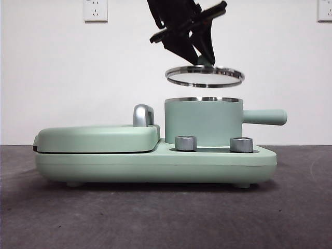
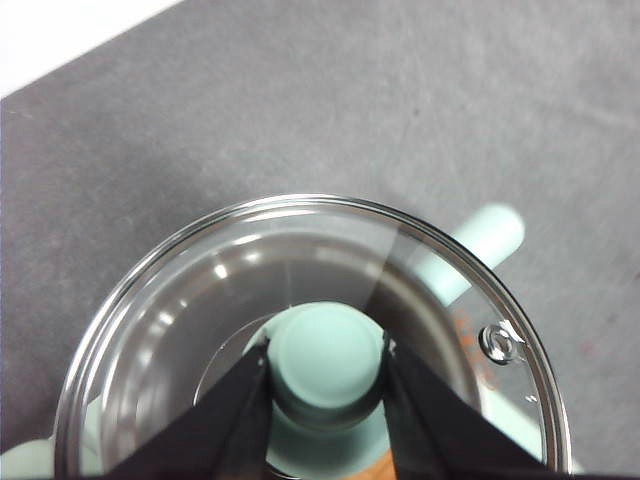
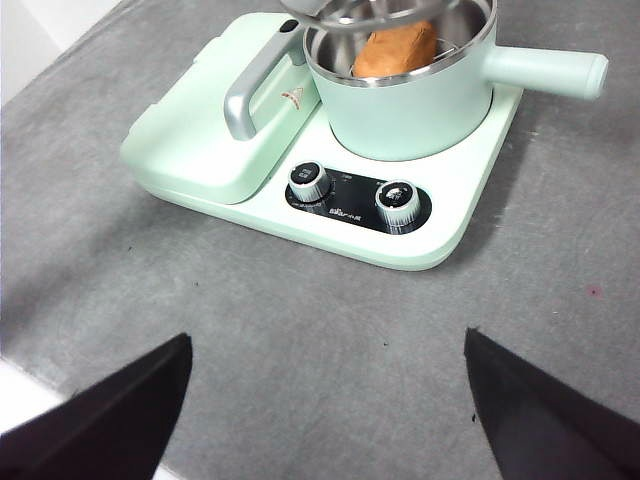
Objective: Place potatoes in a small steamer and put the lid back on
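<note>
Left claw, top centre of front view: pinching mint knob of lid, held level just above small steamer, not touching. Potato inside steamer, top of right wrist view. Right claw: spread wide, well back over counter.

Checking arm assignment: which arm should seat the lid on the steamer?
Left. The left gripper has its jaws shut on the lid knob, right above the steamer, potato inside. The right gripper hangs open, off to the side.
</note>
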`<move>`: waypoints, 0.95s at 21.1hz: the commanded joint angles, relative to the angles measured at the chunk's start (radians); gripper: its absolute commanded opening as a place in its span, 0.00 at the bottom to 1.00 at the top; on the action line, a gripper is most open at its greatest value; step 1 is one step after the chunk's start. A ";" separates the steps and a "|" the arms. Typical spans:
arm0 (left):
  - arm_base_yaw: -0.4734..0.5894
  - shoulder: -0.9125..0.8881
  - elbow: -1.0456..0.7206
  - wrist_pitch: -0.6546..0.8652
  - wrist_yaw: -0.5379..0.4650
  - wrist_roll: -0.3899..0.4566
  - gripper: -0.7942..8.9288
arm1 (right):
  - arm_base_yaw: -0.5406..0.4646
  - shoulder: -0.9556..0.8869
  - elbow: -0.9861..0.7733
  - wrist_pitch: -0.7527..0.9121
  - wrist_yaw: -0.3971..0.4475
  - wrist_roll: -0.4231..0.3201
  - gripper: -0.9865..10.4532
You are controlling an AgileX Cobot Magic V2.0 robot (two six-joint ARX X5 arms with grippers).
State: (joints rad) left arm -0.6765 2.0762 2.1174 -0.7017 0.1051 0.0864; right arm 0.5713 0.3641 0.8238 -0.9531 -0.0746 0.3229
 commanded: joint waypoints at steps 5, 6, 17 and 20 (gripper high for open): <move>0.007 0.036 0.029 0.039 0.003 0.085 0.10 | 0.009 -0.001 0.007 0.008 0.004 0.021 0.46; 0.011 0.037 0.029 0.036 0.003 0.085 0.10 | 0.009 -0.001 0.007 0.009 0.005 0.024 0.46; 0.016 0.094 0.029 0.037 0.071 0.077 0.10 | 0.009 -0.001 0.007 0.009 0.005 0.030 0.46; 0.021 0.096 0.029 0.038 0.071 0.077 0.10 | 0.009 -0.001 0.007 0.009 0.005 0.033 0.46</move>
State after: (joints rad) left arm -0.6498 2.1433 2.1174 -0.6868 0.1707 0.1577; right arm 0.5732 0.3641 0.8238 -0.9531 -0.0742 0.3458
